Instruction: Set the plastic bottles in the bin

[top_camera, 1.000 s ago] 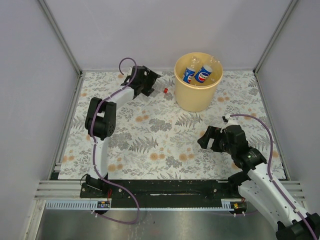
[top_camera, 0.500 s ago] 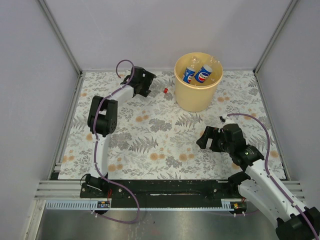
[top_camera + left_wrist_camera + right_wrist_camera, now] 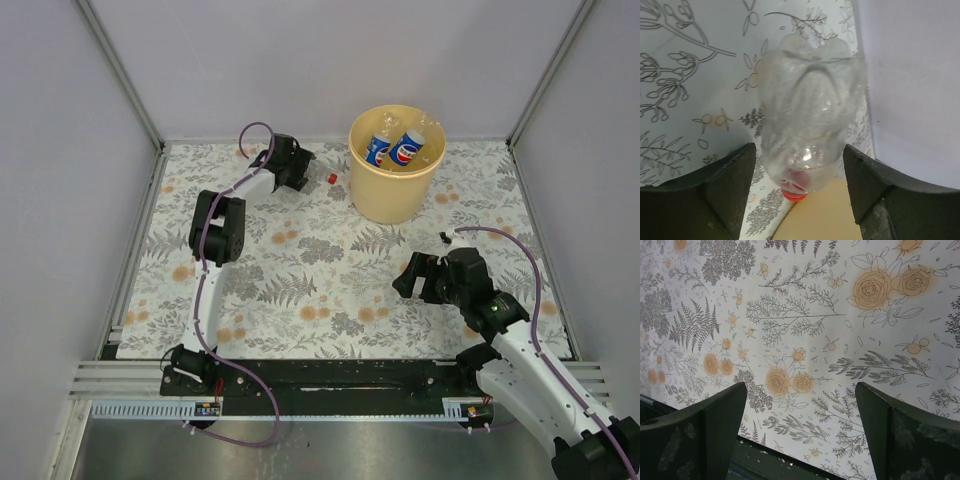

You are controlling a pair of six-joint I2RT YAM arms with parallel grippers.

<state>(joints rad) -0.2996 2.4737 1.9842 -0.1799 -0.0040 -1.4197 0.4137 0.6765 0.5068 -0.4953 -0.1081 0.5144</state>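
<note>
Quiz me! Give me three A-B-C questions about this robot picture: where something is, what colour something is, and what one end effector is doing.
1. Where are the blue-label bottles?
A. on the tablecloth
B. in the bin
C. stuck to the wall

2. What colour is the cap on the clear bottle?
A. red
B. green
C. black

3. The right end effector is
A. shut on a bottle
B. open, with nothing in it
C. shut on a cap

Answers:
1 B: their labels show inside the bin's rim.
2 A: the left wrist view shows red at the bottle's mouth.
3 B: only tablecloth shows between its spread fingers.
</note>
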